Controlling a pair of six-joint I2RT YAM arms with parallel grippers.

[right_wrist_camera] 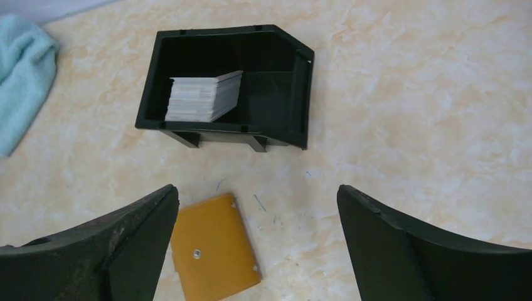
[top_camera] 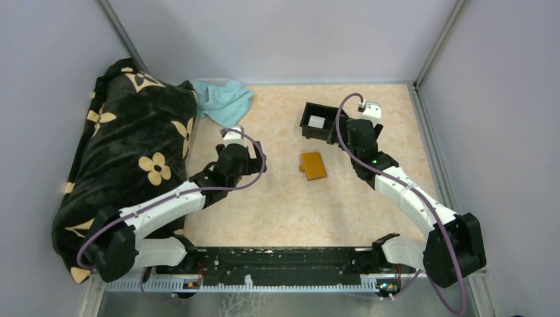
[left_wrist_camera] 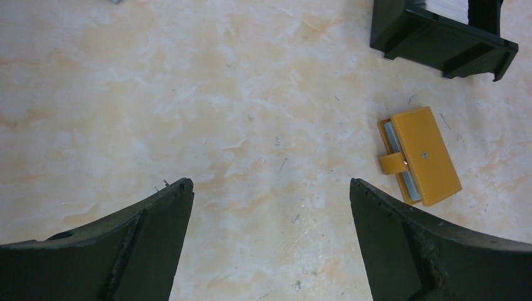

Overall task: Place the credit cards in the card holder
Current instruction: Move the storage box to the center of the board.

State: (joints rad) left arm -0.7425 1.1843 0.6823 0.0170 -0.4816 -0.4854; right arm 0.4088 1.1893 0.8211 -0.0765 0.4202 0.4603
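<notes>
Lying shut at table (top_camera: 277, 211) centre, the orange wallet (top_camera: 313, 166) shows a snap tab; white cards (right_wrist_camera: 204, 96) sit stacked in a black tray (right_wrist_camera: 288, 75) near the far edge. Left claw (left_wrist_camera: 270, 182) and right claw (right_wrist_camera: 256, 188) hang spread, empty.

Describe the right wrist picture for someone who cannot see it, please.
A stack of pale cards sits inside a black open-topped tray on a marbled beige table. A closed orange wallet lies nearer the camera, beside the open right pincer; a light blue cloth shows top left.
</notes>
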